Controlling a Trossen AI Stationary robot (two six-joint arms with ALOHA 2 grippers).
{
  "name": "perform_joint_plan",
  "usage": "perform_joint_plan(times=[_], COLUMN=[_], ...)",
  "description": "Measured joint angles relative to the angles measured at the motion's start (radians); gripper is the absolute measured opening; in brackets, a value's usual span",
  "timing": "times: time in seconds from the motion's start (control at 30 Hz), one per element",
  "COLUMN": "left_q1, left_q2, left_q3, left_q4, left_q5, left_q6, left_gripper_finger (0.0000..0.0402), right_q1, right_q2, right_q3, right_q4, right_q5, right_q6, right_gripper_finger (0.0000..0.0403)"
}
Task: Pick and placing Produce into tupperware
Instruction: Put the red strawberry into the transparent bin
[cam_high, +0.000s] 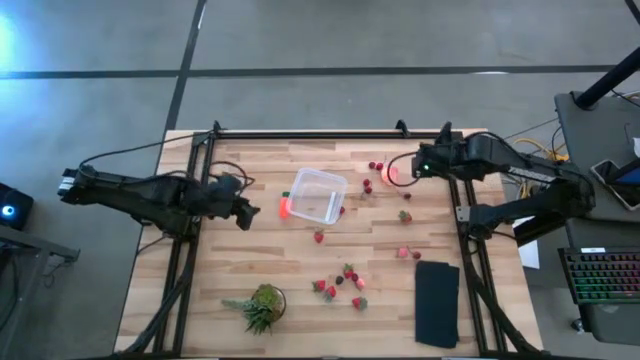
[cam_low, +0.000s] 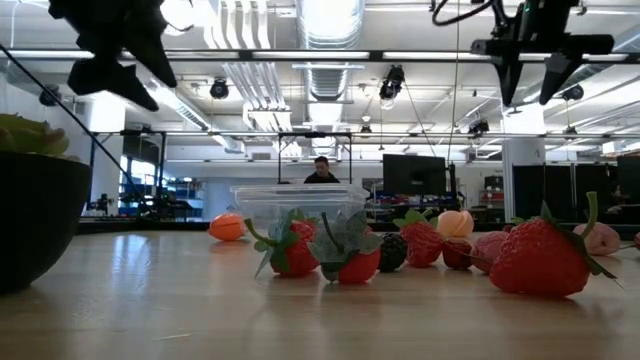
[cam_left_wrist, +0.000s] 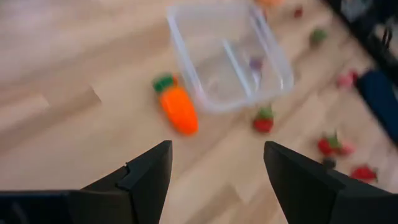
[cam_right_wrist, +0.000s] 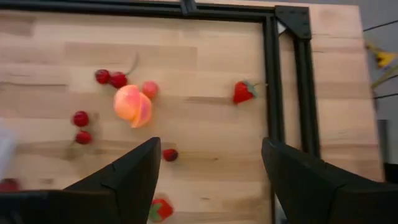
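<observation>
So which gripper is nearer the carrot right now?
Left. The left gripper hangs just beside the carrot, on its far side from the tub. The right gripper hovers beyond the tub, past the peach.

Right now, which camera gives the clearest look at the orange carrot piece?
The left wrist view: the carrot shows large and whole, green top included, lying on the wood beside the clear tub. The high view shows it only as a small orange spot at the tub's left edge. The low view shows it end-on, far back. The right wrist view misses it.
</observation>
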Motion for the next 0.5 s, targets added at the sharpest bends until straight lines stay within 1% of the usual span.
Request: perform_joint_plan(times=[0.03, 0.13, 0.33, 0.4, 0.5], left_q1=[0.003, 0.021, 0.062, 0.064, 0.063], left_q2=[0.011, 0.054, 0.094, 0.093, 0.078], left_q3=[-0.006, -0.011, -0.007, 0.0, 0.0], left_q4=[-0.003, -0.023, -0.037, -0.034, -0.035], left_q5=[0.017, 0.025, 0.037, 0.036, 0.037], left_q6=[0.0, -0.001, 0.003, 0.007, 0.008], left_gripper_finger=[0.024, 0.024, 0.024, 0.024, 0.024], right_q1=[-0.017, -0.077, -0.223, -0.264, -0.322], right_q2=[0.01, 0.042, 0.109, 0.137, 0.186], right_q3=[0.001, -0.001, -0.044, -0.055, -0.068], right_q4=[0.0, 0.005, 0.065, 0.08, 0.083], right_q5=[-0.005, -0.039, -0.185, -0.194, -0.172], right_q6=[-0.014, -0.054, -0.214, -0.263, -0.342], right_gripper_finger=[0.0272, 0.0274, 0.0276, 0.0275, 0.0276])
